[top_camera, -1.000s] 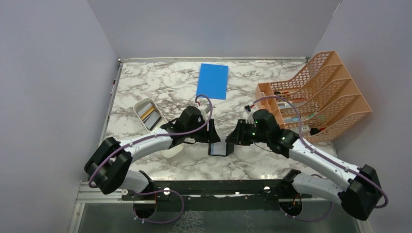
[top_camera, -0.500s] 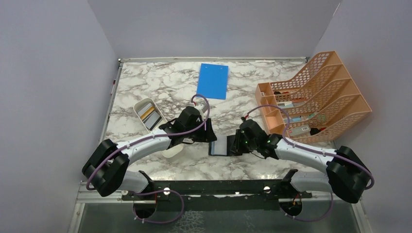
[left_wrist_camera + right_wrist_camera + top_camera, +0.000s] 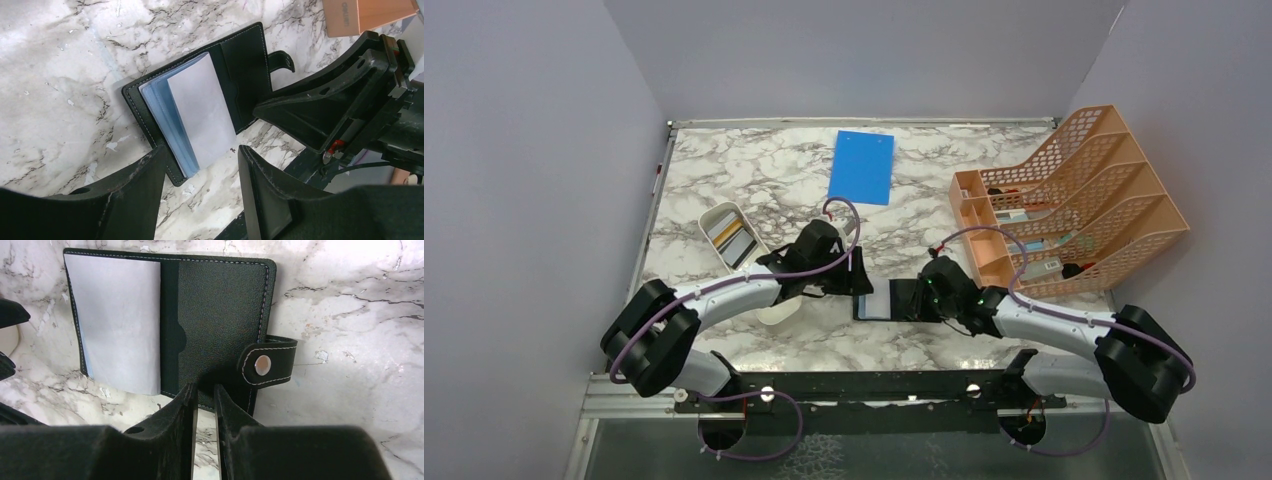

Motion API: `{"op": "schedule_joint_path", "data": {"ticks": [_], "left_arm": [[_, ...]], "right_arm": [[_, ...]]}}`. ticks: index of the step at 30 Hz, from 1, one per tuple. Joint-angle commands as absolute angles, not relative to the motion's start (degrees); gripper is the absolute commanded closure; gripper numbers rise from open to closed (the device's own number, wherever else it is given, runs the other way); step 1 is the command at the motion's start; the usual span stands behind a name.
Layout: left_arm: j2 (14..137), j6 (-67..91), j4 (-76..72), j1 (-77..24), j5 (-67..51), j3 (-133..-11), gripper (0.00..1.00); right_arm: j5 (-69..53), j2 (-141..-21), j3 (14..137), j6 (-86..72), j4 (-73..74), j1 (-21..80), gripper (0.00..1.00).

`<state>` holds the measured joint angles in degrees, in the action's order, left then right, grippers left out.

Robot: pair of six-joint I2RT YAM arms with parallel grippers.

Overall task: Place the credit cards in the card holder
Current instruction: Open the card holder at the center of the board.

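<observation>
The black card holder [image 3: 886,300] lies open and flat on the marble table between my two grippers. Its grey-blue pockets [image 3: 120,320] are on the left half and its snap tab [image 3: 265,365] sticks out to the right. My right gripper [image 3: 205,387] is shut, with its tips resting on the near edge of the holder's black right flap. My left gripper [image 3: 202,160] is open and empty, just above the holder's [image 3: 200,100] far-left corner. The credit cards [image 3: 732,238], some dark and one yellowish, lie in the white tray to the left.
The white oblong tray [image 3: 714,215] sits under my left forearm. A blue board [image 3: 862,166] lies at the back centre. An orange mesh rack [image 3: 1074,200] stands at the right. My right gripper's body [image 3: 320,115] shows close to the holder in the left wrist view.
My right arm has dropped onto the holder. The holder's right flap now lies flat open. My left gripper has hardly moved.
</observation>
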<state>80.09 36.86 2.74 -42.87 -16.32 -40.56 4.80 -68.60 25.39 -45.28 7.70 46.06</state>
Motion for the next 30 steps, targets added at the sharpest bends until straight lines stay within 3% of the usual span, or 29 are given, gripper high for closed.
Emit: {"op": "schedule_joint_path", "data": {"ticks": [1,5,9,15,19,30], "left_arm": [[80.5,36.6,0.7,-43.1,-17.3,-39.5,0.43],[80.5,36.8,0.6,-43.1,-16.1,-38.0,0.42],[81.1,38.3,1.8,-43.1,-12.8,-37.4,0.55],[83.7,38.0,1.9,-43.1,-11.2,-38.5,0.58],[85.8,38.1,1.3,-43.0,-12.7,-38.9,0.68],[77.8,41.5,3.9,-42.9,-11.6,-40.7,0.65]], "right_arm": [[7.7,-69.2,22.1,-47.8,5.2,46.1,0.77],[8.7,-68.7,19.6,-50.2,5.1,46.1,0.79],[10.0,-65.6,18.5,-51.4,6.7,46.1,0.80],[10.7,-60.5,19.9,-49.5,8.9,46.1,0.76],[5.2,-59.4,24.1,-45.5,8.8,46.1,0.67],[8.3,-68.2,38.0,-44.3,14.8,49.9,0.35]]}}
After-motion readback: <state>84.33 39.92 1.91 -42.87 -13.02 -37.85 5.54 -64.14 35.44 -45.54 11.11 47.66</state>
